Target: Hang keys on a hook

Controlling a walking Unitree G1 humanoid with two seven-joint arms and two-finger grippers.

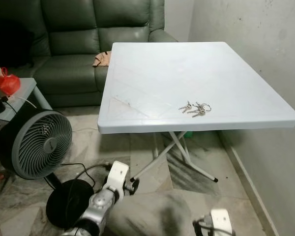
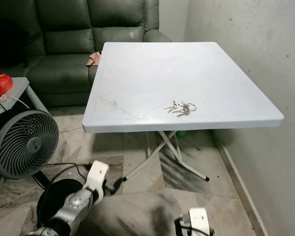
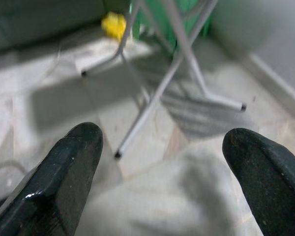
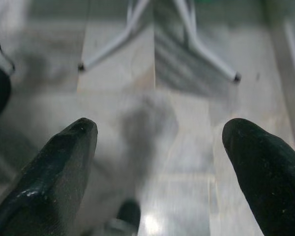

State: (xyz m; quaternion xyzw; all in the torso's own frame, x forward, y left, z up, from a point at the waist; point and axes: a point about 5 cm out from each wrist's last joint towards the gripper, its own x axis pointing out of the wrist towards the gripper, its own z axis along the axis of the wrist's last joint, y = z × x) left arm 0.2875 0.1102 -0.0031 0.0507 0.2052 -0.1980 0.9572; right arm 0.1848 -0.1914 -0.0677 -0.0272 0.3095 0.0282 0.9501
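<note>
A bunch of silver keys (image 1: 195, 108) lies on the white folding table (image 1: 152, 73), near its front edge and midway between its left and right sides. Both arms hang low in front of the table, well below the tabletop. My left arm (image 1: 110, 189) is at the lower left and my right arm (image 1: 219, 222) at the bottom edge. In the left wrist view my left gripper (image 3: 162, 142) is open over the marble floor, looking at the table's legs (image 3: 152, 98). In the right wrist view my right gripper (image 4: 160, 135) is open too, with nothing between its fingers (image 4: 64, 157).
A grey floor fan (image 1: 37, 142) and a black round base (image 1: 69, 201) with cables stand at the left. A dark green sofa (image 1: 88, 39) is behind the table. A side table holds a red bag (image 1: 7, 84). A wall (image 1: 265, 49) runs along the right.
</note>
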